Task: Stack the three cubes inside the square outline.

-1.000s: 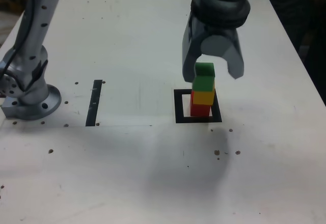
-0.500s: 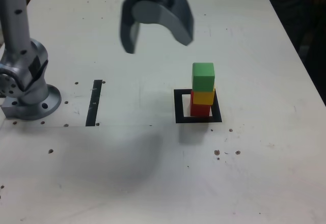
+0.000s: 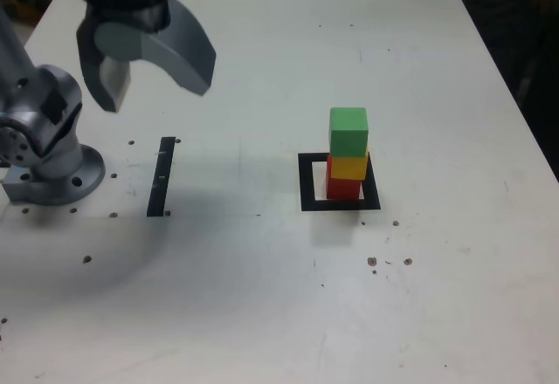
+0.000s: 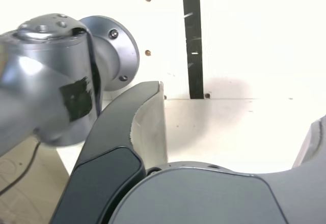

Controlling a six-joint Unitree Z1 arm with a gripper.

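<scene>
Three cubes stand in one stack inside the black square outline: red cube at the bottom, yellow cube in the middle, green cube on top. My gripper hangs high at the exterior view's left, far from the stack, open and empty. In the wrist view the gripper shows its wide-spread jaws with only bare table between them; the cubes are out of that view.
The arm's grey round base is bolted at the exterior view's left edge, also seen as base in the wrist view. A narrow black strip lies beside it, strip. The white table has small screw holes.
The gripper opened off the green cube, rose and swung away to the exterior view's left. The stack stayed standing in the outline.
</scene>
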